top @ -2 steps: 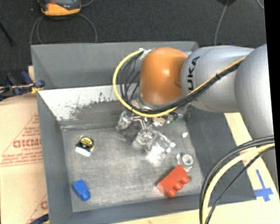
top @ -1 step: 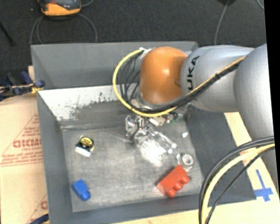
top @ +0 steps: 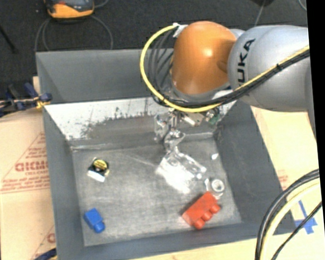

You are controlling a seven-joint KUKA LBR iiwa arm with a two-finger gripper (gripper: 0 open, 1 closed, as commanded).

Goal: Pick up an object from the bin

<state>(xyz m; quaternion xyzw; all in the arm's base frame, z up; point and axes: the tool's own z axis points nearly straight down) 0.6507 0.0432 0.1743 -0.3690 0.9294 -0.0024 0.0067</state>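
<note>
The arm's orange cover [top: 201, 56] hides part of the bin's back wall [top: 91, 76]. The pale, glassy thing [top: 180, 173] mid-bin is too indistinct to name; the black, yellow and white item [top: 98, 170] at left is too small to identify.

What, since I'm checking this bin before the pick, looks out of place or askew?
Nothing looks spilled or broken. The red block lies skewed to the walls of the bin at the view's lower right, and the blue block likewise at lower left, as loose things do.
</note>
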